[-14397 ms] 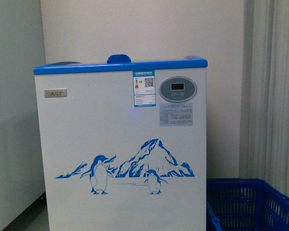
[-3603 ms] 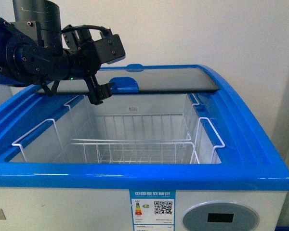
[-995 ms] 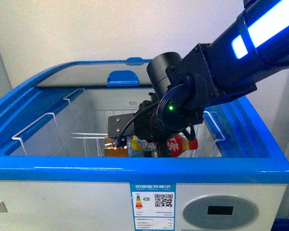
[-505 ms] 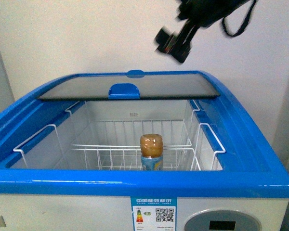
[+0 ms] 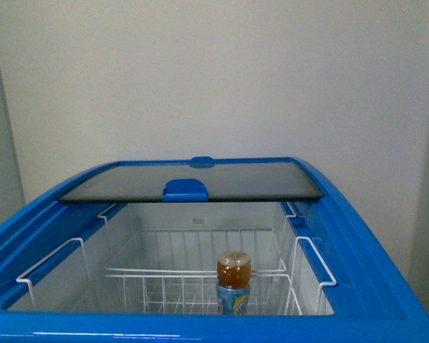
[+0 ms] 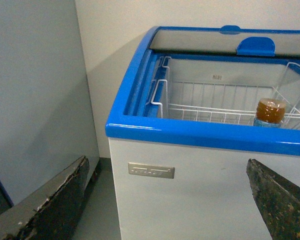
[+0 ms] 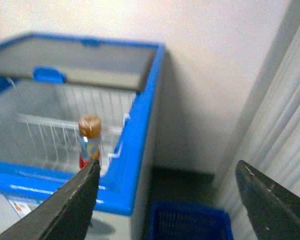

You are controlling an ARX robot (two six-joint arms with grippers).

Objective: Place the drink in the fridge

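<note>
Drink [image 5: 234,281] upright inside the open fridge [image 5: 357,236].
It stands in the white wire basket [image 5: 164,275]; left tool [image 6: 165,200] and right tool [image 7: 167,200] both released, holding nothing.

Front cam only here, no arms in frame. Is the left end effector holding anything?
Observer: No. In the left wrist view the left end effector is open with nothing between its fingers. It sits outside the fridge, facing the front wall.
Operator: And the right one? Is it clear of the drink?
Observer: Yes. The right end effector is open and empty too, outside the fridge. The drink stands upright inside, apart from it.
</note>
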